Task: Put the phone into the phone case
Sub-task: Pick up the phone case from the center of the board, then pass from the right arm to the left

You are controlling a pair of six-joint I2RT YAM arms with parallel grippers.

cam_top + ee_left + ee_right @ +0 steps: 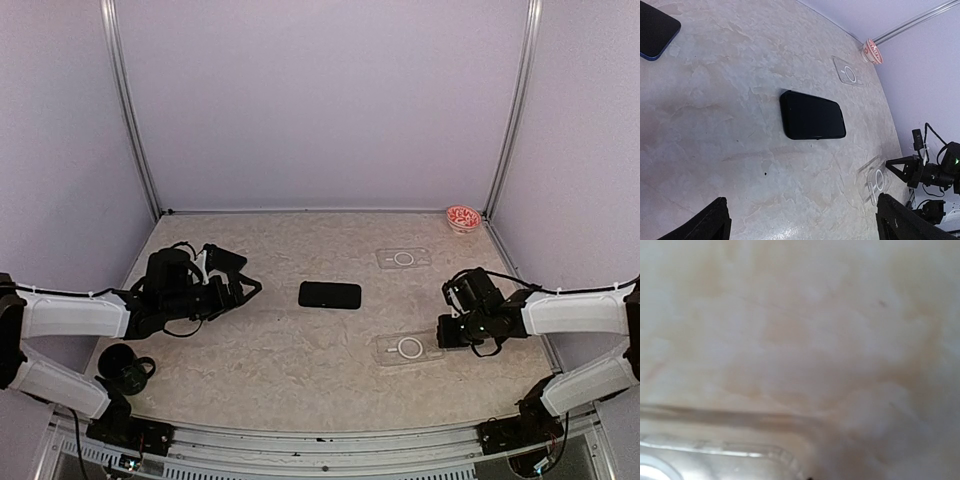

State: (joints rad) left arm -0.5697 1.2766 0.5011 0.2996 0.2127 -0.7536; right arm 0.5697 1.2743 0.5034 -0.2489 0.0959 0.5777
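The black phone (329, 295) lies flat at mid-table, also in the left wrist view (812, 116). A clear phone case (407, 349) lies near the front right, also in the left wrist view (875, 182). A second clear case (403, 258) lies farther back (847, 72). My left gripper (245, 285) hovers left of the phone, open and empty, its fingertips (710, 225) far apart. My right gripper (442, 335) is low at the near case's right edge. The right wrist view is blurred, close to the table, and shows only a case corner (715, 455); its fingers are hidden.
A red-and-white dish (463, 218) sits at the back right corner. A black round object (125, 368) sits at the front left by the left arm. Another dark phone (655, 30) lies at the top left of the left wrist view.
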